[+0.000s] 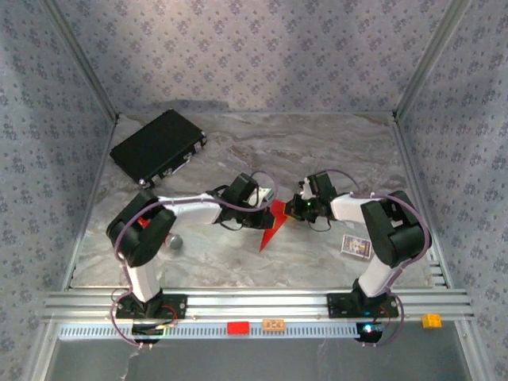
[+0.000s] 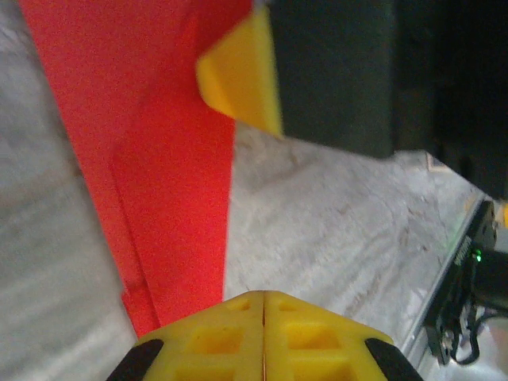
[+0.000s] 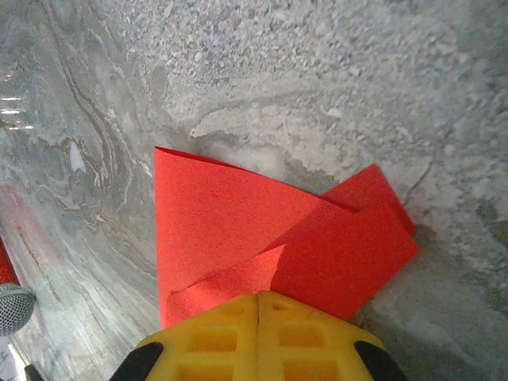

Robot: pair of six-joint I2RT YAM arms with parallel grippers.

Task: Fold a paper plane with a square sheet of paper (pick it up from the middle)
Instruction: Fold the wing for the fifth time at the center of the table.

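One red paper between two grippers, mid-frame in the top view.
The single paper (image 1: 271,225) lies on the table (image 1: 317,151) (a creased wedge, point toward the bottom edge). The left gripper (image 2: 263,317) has its jaws together beside the paper's edge. The right gripper (image 3: 258,317) is closed too, over the paper. One black case (image 1: 157,148) sits upper left.

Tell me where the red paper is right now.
The folded red paper lies mid-way across the marble table in the top view. Its upper end is between the left end effector and the right end effector, its point toward the near edge.
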